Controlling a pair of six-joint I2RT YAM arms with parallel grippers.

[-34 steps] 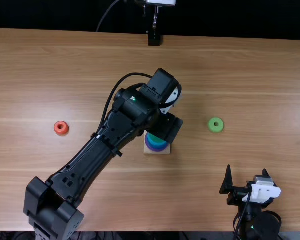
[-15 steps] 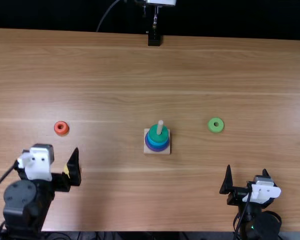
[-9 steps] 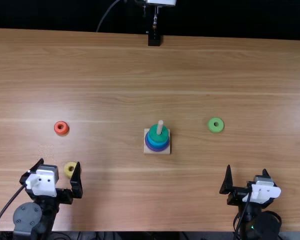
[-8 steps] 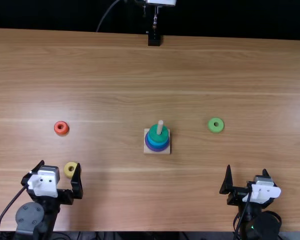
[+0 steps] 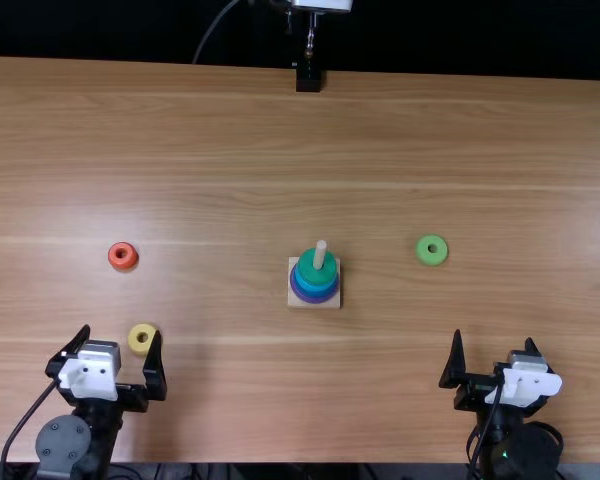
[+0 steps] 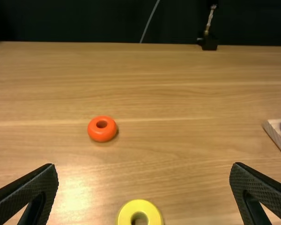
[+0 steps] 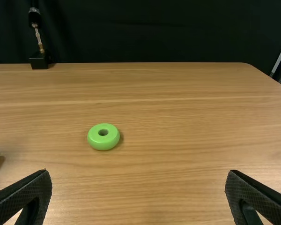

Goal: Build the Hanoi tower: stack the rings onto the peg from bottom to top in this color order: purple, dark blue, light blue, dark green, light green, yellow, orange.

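Observation:
In the top view, the wooden base holds a peg with purple, blue and dark green rings stacked, dark green uppermost. An orange ring lies left, a light green ring right. My left gripper stands open near the table's front edge, a yellow ring beside its right finger. My right gripper is open at the front right, nothing between its fingers. The left wrist view has my left gripper spread wide; in the right wrist view my right gripper is likewise spread.
A black clamp with a metal stand sits at the middle of the table's far edge. The wooden table has a dark curtain behind it.
My left arm has drawn back from above the peg to the front left, uncovering the stack and then the yellow ring. The right arm has stayed still.

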